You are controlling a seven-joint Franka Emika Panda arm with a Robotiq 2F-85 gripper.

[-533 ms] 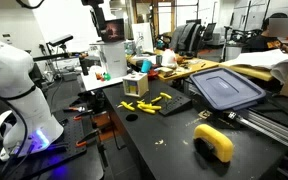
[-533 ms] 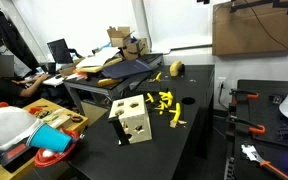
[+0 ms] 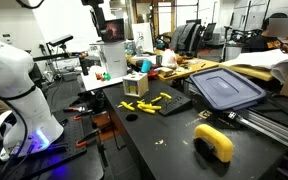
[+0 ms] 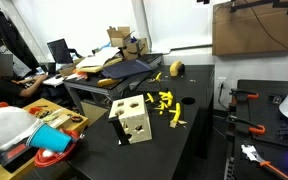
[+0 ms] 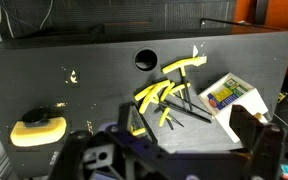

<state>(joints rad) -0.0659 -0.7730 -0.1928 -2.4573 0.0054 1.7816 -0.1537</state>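
High over the black table [image 5: 84, 60], the gripper [image 5: 189, 125] hung empty with jaws wide apart, the yellow-handled hex keys [image 5: 169, 95] heaped below it beside the wooden block [image 5: 232, 97], where a clumsy descent might have scattered that loose, crossed pile.

Black table [image 3: 156, 142], cluttered desks [image 4: 96, 88], office chairs [image 3: 189, 37]

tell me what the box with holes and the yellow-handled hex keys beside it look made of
Box with holes: likely unfinished light wood or plywood; pale tan matte faces with cut holes. Yellow-handled hex keys: grips probably plastic, shafts metal; bright yellow T-shaped grips, thin dark shafts, too small to tell surely.
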